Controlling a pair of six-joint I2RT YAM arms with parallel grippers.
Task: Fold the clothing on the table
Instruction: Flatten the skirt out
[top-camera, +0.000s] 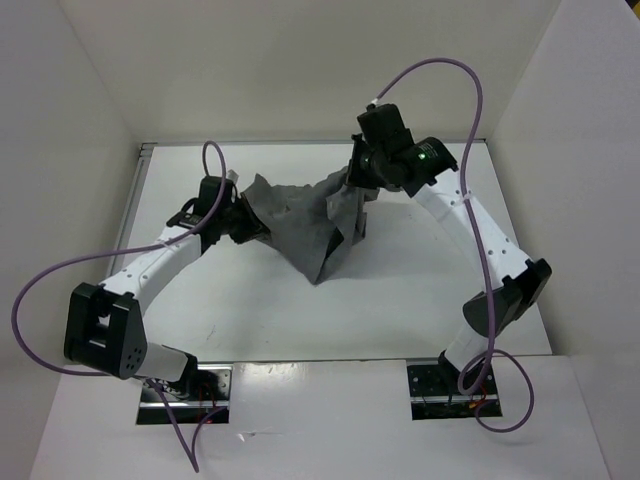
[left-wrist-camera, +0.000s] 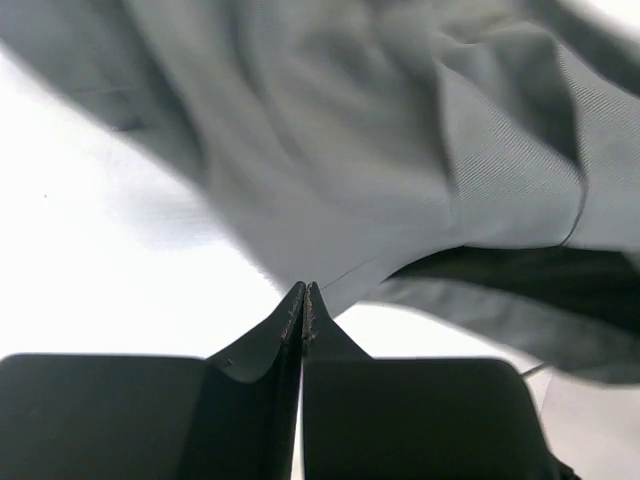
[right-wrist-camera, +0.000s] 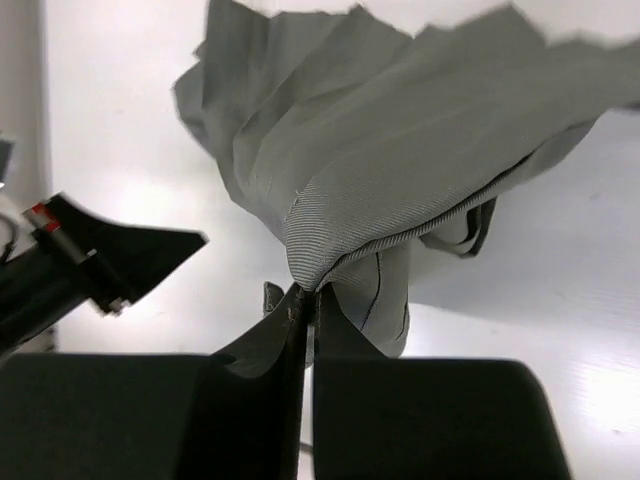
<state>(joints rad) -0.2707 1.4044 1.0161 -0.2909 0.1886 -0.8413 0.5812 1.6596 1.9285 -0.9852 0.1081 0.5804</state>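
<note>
Finding: my left end effector (top-camera: 243, 208) is clenched on the clothing (top-camera: 305, 225) at its left edge. My right end effector (top-camera: 357, 182) is clenched on a fold at the right edge. The clothing hangs bunched between them, long axis running left to right over the counter (top-camera: 400, 300), one corner drooping toward my bases. Judgement: neither arm is nearer, so both must draw apart to spread it.

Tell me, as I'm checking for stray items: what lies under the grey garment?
Only bare white table shows beneath the clothing, which is held up by the left gripper and right gripper. Where its lowest folds droop to the surface, anything underneath is covered.
</note>
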